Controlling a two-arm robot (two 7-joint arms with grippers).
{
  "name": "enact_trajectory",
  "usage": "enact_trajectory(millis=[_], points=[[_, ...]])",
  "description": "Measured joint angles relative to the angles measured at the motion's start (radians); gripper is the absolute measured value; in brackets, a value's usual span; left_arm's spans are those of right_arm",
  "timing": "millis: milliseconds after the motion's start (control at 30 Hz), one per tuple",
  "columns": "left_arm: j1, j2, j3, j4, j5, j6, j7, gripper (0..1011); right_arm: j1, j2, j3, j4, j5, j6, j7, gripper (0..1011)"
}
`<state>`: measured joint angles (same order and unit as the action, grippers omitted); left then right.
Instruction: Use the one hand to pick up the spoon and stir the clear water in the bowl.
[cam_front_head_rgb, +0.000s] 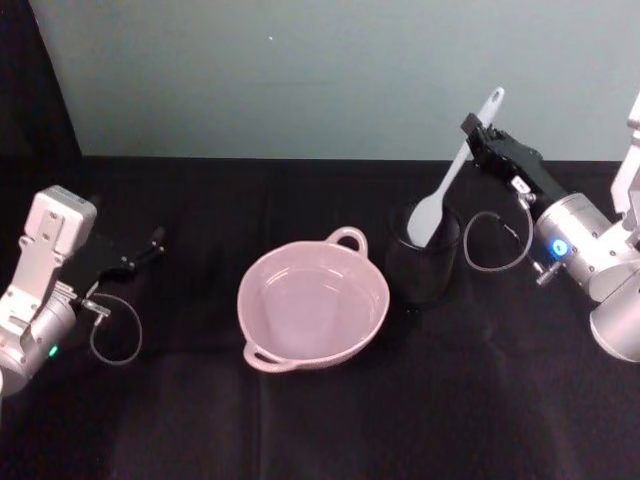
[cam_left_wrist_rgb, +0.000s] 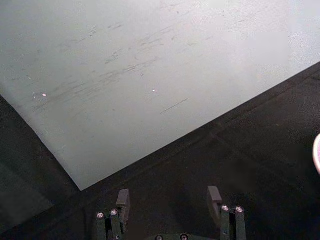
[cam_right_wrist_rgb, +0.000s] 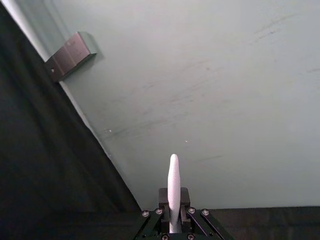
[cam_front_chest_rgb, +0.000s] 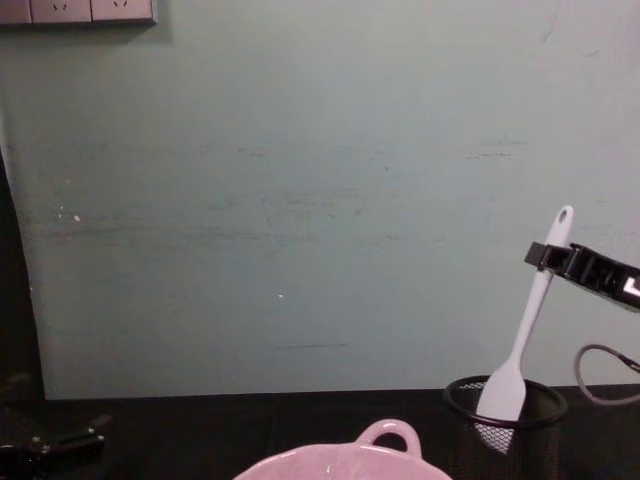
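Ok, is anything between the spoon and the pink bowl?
Only the mesh cup: the spoon, held by the right gripper, has its blade inside the cup, so the near wall stands toward the bowl. Beyond it, nothing visible.

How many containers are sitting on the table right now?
2: the pink bowl at the middle of the table, and the black mesh cup just to its right, with the spoon standing in it, gripped by the right pincer.

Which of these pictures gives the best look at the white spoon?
The chest view: it shows the spoon side-on, from the handle's hole down to its blade inside the mesh cup, with the right gripper shut on the handle. The head view shows it shorter, from above; the right wrist view shows the handle's tip.
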<state>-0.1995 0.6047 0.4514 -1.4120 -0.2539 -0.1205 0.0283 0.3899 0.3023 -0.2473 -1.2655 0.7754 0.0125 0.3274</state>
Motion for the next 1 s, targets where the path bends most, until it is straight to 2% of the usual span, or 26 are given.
enact_trajectory(millis=[333,1000], points=[[0.000,0.000,0.000,0.000,0.000,0.000,0.000,1011,-0.018,-0.009,0.023,0.019,0.029,0.010,-0.002,118],[0.000,0.000,0.000,0.000,0.000,0.000,0.000,1011,-0.025,-0.006,0.018,0.065,0.019,-0.011,0.038,118]])
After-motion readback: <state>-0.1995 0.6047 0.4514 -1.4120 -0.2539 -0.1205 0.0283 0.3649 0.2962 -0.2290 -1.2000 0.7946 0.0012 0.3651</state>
